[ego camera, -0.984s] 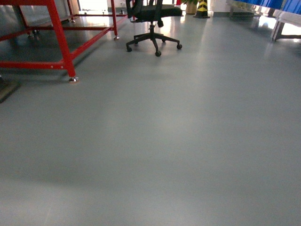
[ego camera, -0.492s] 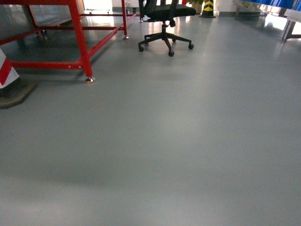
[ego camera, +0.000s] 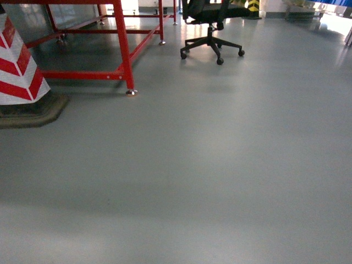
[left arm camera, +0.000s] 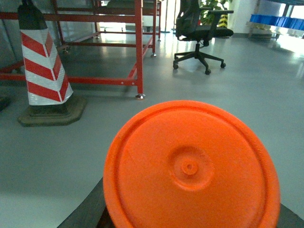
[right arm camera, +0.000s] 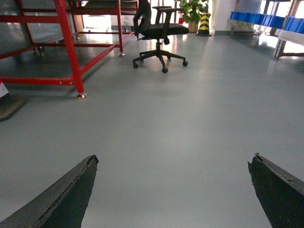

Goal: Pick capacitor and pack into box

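From my head camera I see a wide grey floor (ego camera: pixel 209 165), shiny in places. A red metal frame (ego camera: pixel 124 49) stands at the top left, and one of its feet touches the floor near a red and white striped cone (ego camera: pixel 16 69). The cone sits on a dark base at the left edge. A black office chair (ego camera: pixel 212 25) on wheels stands farther back, well apart from the frame. My right gripper (right arm camera: pixel 173 185) is open wide: its two dark fingers (right arm camera: pixel 61 197) show at the bottom corners of the right wrist view, with bare floor between them, holding nothing. That view also shows blue bins (right arm camera: pixel 268 20) on a rack at the far right and a green plant (right arm camera: pixel 192 9) behind the chair. In the left wrist view a big round orange thing (left arm camera: pixel 190 166) fills the lower half and sits right in front of the camera. It is held in my left gripper, whose dark fingers show only in part. I cannot be sure what it is. I see no pink box in any view.
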You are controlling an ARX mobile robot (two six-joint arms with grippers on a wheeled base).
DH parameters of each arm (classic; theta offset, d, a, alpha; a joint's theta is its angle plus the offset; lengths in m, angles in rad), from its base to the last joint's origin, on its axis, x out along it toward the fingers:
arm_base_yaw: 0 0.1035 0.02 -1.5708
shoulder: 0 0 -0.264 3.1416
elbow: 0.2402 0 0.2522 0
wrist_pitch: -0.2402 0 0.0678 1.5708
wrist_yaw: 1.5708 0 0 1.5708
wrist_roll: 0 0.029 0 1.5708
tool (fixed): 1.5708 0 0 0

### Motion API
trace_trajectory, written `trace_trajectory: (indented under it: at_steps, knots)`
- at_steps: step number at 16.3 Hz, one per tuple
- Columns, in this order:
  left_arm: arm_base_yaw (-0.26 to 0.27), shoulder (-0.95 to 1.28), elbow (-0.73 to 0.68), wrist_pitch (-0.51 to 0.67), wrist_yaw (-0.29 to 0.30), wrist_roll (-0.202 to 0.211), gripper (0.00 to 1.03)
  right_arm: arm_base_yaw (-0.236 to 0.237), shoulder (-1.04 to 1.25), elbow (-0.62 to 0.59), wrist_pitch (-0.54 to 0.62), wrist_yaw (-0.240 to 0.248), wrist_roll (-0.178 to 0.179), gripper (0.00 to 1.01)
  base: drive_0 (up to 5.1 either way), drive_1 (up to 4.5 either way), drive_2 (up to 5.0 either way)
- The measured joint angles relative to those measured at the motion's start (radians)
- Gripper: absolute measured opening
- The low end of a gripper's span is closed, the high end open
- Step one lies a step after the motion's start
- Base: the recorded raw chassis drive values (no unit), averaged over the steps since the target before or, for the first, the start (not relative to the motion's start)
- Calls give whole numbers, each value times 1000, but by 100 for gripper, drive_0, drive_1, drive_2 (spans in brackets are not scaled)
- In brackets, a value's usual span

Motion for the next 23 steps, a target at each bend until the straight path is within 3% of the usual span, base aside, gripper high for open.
trace_trajectory:
  at_steps: [23]
  knots:
    - [0, 0, 0, 0, 0, 0, 44, 0, 0, 0, 3, 0, 0, 98, -504, 241, 241]
